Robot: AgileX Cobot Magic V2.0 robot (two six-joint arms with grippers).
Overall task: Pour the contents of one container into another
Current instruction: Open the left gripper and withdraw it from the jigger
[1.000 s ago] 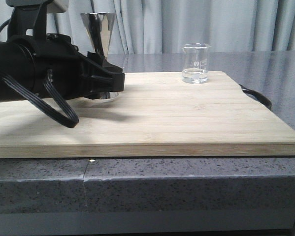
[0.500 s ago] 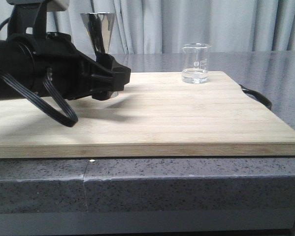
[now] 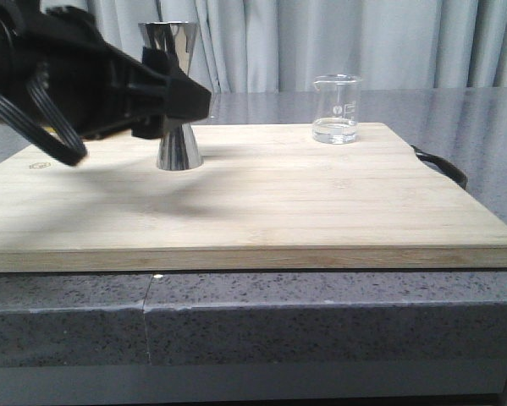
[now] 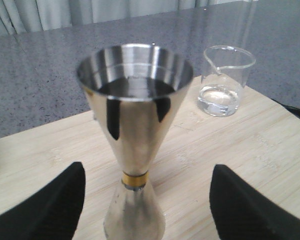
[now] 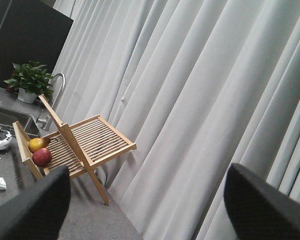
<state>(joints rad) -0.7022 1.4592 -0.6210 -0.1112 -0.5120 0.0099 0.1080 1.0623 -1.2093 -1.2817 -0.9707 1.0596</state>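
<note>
The jigger point(image 3: 179, 95) stands upright on the cutting board point(image 3: 261, 203), its steel cup empty apart from a dark reflection and its gold band visible at the waist in the left wrist view. The beaker point(image 3: 336, 109) stands on the same board, well apart from the jigger and on the side away from the left arm, holding a shallow pool of clear liquid, its lip turned roughly toward the jigger. The left gripper point(image 4: 147, 200) is spread wide, one finger on each side of the jigger's waist and touching neither side. The right gripper point(image 5: 144, 210) is also spread, holds nothing, and faces a curtain point(image 5: 200, 100) and a wooden rack point(image 5: 84, 145) of fruit, away from the board. Risk, as a judgement: the jigger is tall on a narrow foot, so a finger brushing it off-centre during any move of the left arm could topple it. The beaker is not yet held; a loose or tilted grasp on its smooth glass could spill the little liquid before it reaches the jigger.
</note>
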